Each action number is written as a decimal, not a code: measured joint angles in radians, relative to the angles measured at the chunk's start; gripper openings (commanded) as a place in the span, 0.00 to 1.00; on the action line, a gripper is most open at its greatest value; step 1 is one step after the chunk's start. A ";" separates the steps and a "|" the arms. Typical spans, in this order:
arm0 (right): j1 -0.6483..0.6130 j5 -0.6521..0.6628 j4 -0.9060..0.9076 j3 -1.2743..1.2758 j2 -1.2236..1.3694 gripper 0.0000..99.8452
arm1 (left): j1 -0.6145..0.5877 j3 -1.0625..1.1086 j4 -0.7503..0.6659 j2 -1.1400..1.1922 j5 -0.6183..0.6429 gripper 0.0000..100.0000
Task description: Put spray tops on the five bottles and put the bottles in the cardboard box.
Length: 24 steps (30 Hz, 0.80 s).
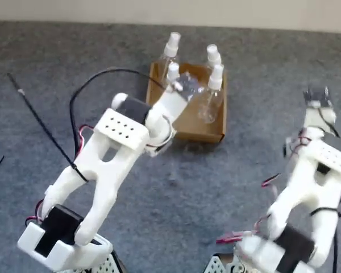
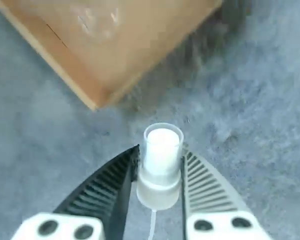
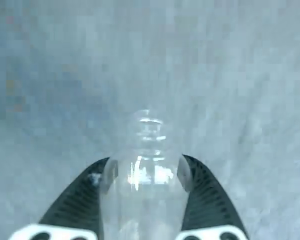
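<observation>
Left gripper (image 2: pixel 159 165) clenched on a spray top (image 2: pixel 162 142) near the cardboard box (image 2: pixel 115 45) — right gripper (image 3: pixel 146 162) grasps an uncapped bottle (image 3: pixel 145 192).

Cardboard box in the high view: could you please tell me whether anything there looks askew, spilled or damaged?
Nothing stands out. The cardboard box looks intact, four capped bottles stand at it, and nothing has spilled. The uncapped bottle sits in the right gripper, a spray top in the left gripper.

The right gripper (image 3: pixel 142 172) held a clear bottle (image 3: pixel 143 190) between its black ridged fingers (image 3: pixel 75 202), one on each side of the body. The open, capless neck (image 3: pixel 149 125) pointed out over grey carpet (image 3: pixel 230 65).
</observation>
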 measured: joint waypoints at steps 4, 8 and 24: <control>-0.227 -0.180 0.002 0.008 -0.235 0.00 | -0.005 -0.212 0.081 0.000 0.052 0.00; -0.482 -0.322 -0.075 0.155 -0.471 0.00 | -0.021 -0.425 0.147 0.000 0.092 0.00; -0.887 -0.525 -0.434 0.744 -1.109 0.00 | 0.009 -0.245 -0.255 -0.546 0.267 0.01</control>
